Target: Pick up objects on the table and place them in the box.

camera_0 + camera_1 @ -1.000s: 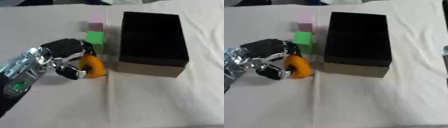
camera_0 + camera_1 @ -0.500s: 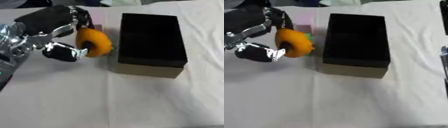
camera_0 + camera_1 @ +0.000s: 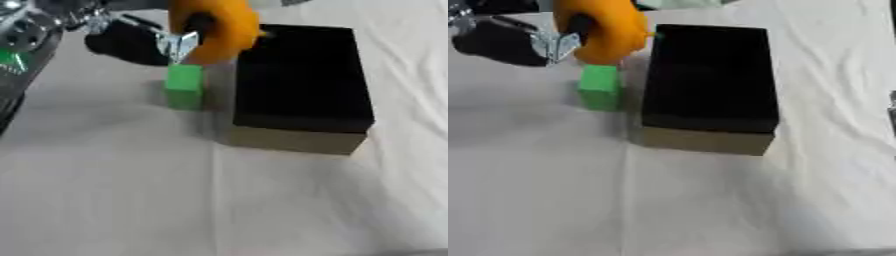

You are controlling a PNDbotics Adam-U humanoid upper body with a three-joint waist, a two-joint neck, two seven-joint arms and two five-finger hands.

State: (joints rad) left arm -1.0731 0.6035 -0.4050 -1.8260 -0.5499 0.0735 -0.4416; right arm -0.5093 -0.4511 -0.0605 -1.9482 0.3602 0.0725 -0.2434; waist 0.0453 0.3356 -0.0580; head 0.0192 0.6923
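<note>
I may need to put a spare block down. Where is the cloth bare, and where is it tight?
Bare: the white cloth nearer than the green block and black box. Tight: the block-box gap, with the left robot hand holding the orange object above.

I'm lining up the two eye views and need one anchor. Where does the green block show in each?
Left eye view: green block sits left of centre in the upper half, beside the black box's left wall.
Right eye view: it lies further left, upper left area, again beside the box's left wall.
Shared landmark: the orange object held by the left hand above the block.
</note>
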